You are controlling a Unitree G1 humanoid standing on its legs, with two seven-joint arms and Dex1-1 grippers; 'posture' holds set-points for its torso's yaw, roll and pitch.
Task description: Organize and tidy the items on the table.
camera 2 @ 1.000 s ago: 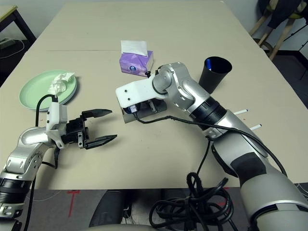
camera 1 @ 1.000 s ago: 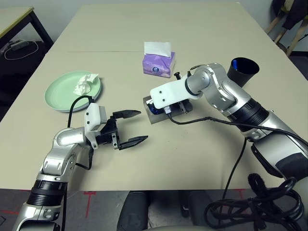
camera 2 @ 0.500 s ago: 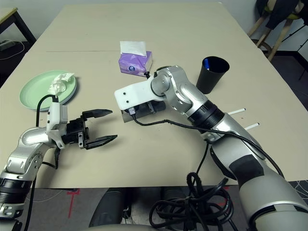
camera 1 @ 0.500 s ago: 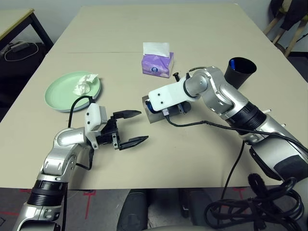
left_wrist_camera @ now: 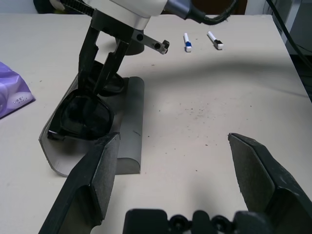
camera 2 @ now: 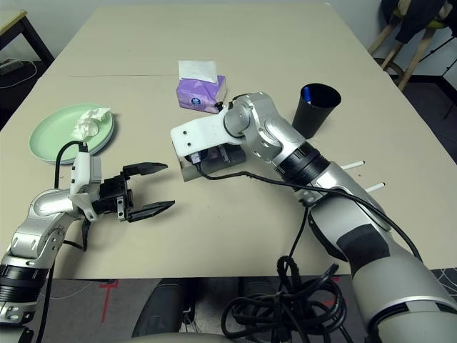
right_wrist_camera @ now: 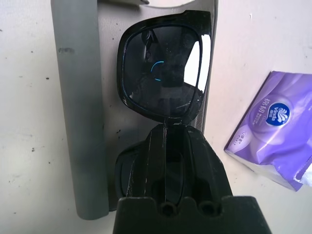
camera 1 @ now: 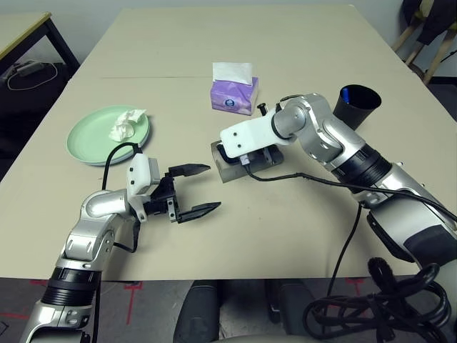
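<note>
The right end effector [right_wrist_camera: 168,141] is pinching the black sunglasses [right_wrist_camera: 163,73] at the bridge, fingers closed, seating them in the open grey glasses case [left_wrist_camera: 129,126] mid-tabletop [camera 1: 285,229]. The left end effector [camera 1: 193,189] is hovering wide open, holding nothing. If the frames are sitting crooked, they may catch the case's rim or drag it.

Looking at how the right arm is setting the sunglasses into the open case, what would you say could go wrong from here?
1. The right tool is shut on the sunglasses, which sit tilted in the open grey case; released like this, they might rest crooked and stop the lid closing.
2. The case lies loose on the table; pressing down may slide it toward the tissue box.
3. The left tool waits open nearby and could bump the case if it advances.
</note>
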